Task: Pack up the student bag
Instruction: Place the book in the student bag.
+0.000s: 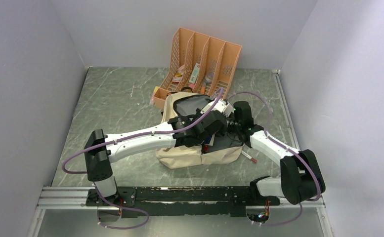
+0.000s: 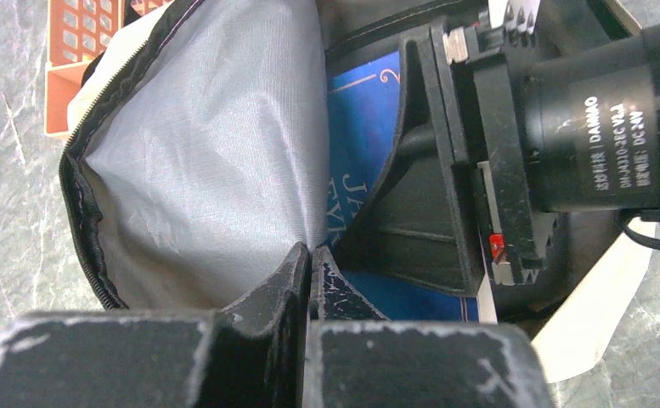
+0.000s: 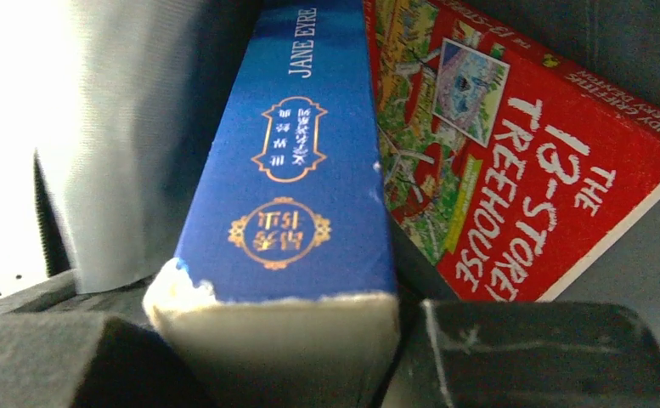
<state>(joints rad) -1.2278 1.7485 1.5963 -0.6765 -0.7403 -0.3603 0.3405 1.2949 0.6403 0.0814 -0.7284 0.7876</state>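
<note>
The bag [image 1: 180,157] lies at the middle of the bench [image 1: 115,98], its long axis running roughly from near edge to far edge. Its far end is just in front of the orange latticed plastic file rack [image 1: 207,54], and its mouth gapes upward. It is soft cream cloth with a dark zipper [image 2: 76,195] and smooth grey lining [image 2: 207,161].

The left arm [image 1: 140,138] stretches in low from the left. The left jaws are pressed together at the lining's edge; whether cloth is caught I cannot tell. The right arm [image 1: 274,148] bends in from the right. The right jaws pinch a blue book [image 3: 301,195] spine-up inside, beside a tilted red book [image 3: 530,195].
</note>
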